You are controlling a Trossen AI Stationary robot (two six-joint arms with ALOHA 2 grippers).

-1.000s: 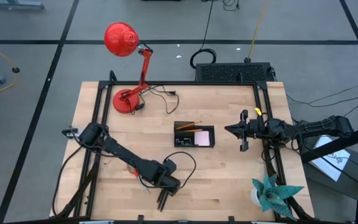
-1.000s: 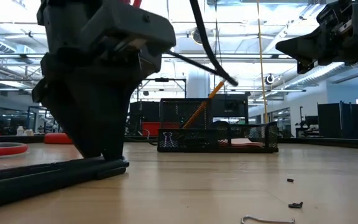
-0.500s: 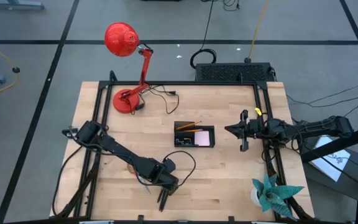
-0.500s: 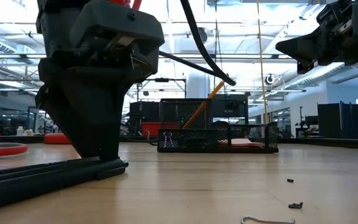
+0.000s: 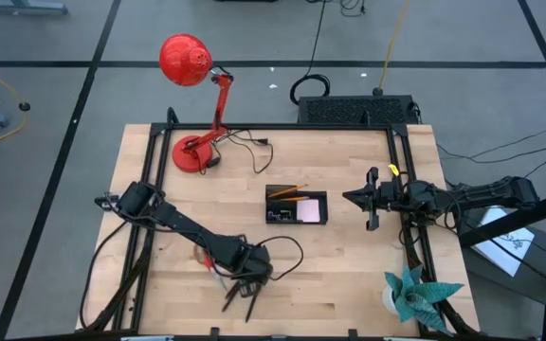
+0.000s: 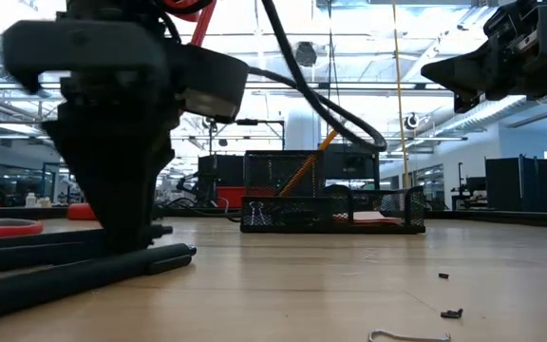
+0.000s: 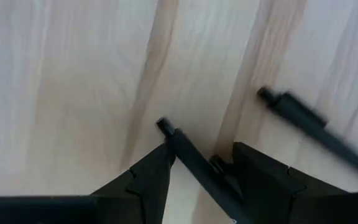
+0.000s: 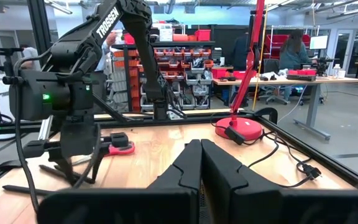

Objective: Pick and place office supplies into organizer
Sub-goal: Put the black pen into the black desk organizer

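Two fingers of the left tool stand apart astride a black pen, lower centre, its length crossing the gap diagonally.

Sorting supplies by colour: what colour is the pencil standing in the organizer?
Orange. The pencil leaning in the organizer shows best in the low view.

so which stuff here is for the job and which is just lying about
For the job:
- pens under the open left gripper
- scissors
- clips
- organizer, with a pencil and pink pad inside

Just lying about:
- red lamp
- teal paper plant
- black box behind the table
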